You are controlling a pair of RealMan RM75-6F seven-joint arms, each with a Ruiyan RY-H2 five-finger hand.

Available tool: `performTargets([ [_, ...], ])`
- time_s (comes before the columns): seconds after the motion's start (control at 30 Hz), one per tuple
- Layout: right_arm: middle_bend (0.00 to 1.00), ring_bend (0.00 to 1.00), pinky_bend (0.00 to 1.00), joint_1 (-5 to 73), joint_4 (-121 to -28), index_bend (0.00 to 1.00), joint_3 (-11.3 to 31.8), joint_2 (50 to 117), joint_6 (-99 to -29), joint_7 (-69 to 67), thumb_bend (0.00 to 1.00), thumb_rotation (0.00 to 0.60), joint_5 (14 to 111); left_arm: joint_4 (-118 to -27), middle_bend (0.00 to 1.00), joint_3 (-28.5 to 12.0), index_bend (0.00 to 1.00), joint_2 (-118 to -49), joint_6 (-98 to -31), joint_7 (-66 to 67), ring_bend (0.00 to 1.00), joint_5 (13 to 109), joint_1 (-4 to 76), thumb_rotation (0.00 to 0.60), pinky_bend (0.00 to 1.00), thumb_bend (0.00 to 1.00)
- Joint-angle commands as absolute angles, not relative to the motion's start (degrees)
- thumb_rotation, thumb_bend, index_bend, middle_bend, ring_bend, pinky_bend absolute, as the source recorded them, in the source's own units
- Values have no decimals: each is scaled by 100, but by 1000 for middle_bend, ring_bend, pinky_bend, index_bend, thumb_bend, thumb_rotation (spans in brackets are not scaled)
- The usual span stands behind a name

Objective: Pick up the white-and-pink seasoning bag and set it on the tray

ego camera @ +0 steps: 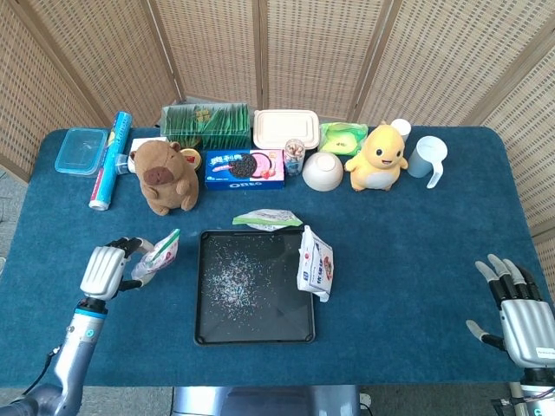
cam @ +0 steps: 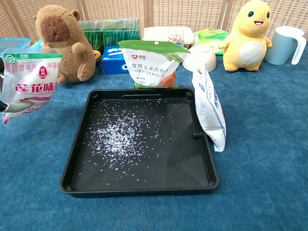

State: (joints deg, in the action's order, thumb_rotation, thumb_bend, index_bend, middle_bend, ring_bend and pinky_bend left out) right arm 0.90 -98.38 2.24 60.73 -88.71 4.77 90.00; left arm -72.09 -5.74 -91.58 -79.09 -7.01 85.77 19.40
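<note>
- White-and-pink seasoning bag (ego camera: 159,254) w/ green top edge: held up off the blue tablecloth (ego camera: 416,234), just left of the black rectangular plastic tray (ego camera: 257,331), not on it.
- Chest view shows bag's front face (cam: 30,82) – red print, green logo in corner, upright – but not the hand holding it; only a dark bit at the frame's left edge by the bag.
- Head view shows the holder: left hand (ego camera: 106,270), silver, fingers curled round the bag's lower left side, gripping it.
- Right hand (ego camera: 518,305): head view only, at the table's near right corner, fingers spread apart, holding nothing, well apart from everything else.
- Tray floor dusted w/ small white grains; chest view shows them clearest.
- White corn starch bag (cam: 154,62) w/ green top stands at tray's far edge; in head view it's just a foreshortened strip.
- White-and-blue packet (ego camera: 315,263) leans on tray's right rim.
- Back row: brown capybara plush (ego camera: 164,177), blue Oreo box (ego camera: 244,168), white bowl (ego camera: 322,172), yellow duck plush (ego camera: 377,158), pale blue jug (ego camera: 426,158).
</note>
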Motion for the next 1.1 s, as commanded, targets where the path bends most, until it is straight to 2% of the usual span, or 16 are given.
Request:
performTargets([
  [0.03, 36, 59, 73, 88, -9843, 107, 227, 6066, -8876, 459, 27, 600, 8995, -7205, 521, -556, 671, -9250, -7828, -731, 415, 8550, 1969, 600, 482, 509],
  [0.07, 36, 58, 73, 87, -9844, 106, 227, 6058, -8878, 442, 26, 600, 8996, -7214, 502, -534, 642, -9276, -7744, -820, 394, 8516, 1977, 600, 470, 502],
  [0.17, 36, 58, 73, 90, -9834, 89, 225, 6039, -8875, 387, 26, 600, 9003, -7300, 319, -443, 390, -9198, -7417, -970, 233, 8417, 2019, 600, 358, 400],
  [0.23, 36, 59, 73, 91, -9829, 70, 227, 6031, -8877, 363, 27, 600, 9005, -7365, 161, -435, 182, -9148, -7271, -896, 102, 8324, 2038, 600, 268, 251],
  [0.33, 36, 59, 72, 90, -9828, 60, 225, 6025, -8884, 348, 27, 600, 9012, -7422, 27, -441, 28, -9123, -7201, -802, 7, 8262, 2049, 600, 198, 51],
  [0.4, 36, 59, 72, 86, -9835, 59, 225, 6021, -8891, 340, 26, 600, 9014, -7478, 0, -464, 2, -9126, -7240, -819, 0, 8252, 2038, 600, 181, 2],
  [0.77, 36, 59, 72, 69, -9861, 58, 228, 5986, -8928, 282, 26, 600, 9020, -7670, 0, -362, 0, -8889, -7652, -1019, 0, 8524, 1869, 600, 152, 0],
  [0.87, 36, 59, 72, 58, -9871, 58, 234, 5968, -8956, 252, 26, 600, 9021, -7744, 0, -278, 0, -8632, -7836, -956, 0, 8636, 1756, 600, 150, 0],
  [0.97, 36, 59, 72, 58, -9877, 58, 248, 5954, -8956, 229, 27, 600, 8996, -7924, 0, -177, 0, -7918, -8311, -705, 0, 8777, 1460, 600, 134, 0],
  [1.1, 36, 59, 72, 54, -9886, 58, 246, 5956, -8967, 254, 27, 600, 9005, -8168, 0, -162, 0, -7498, -8506, -695, 0, 8706, 1263, 600, 129, 0],
])
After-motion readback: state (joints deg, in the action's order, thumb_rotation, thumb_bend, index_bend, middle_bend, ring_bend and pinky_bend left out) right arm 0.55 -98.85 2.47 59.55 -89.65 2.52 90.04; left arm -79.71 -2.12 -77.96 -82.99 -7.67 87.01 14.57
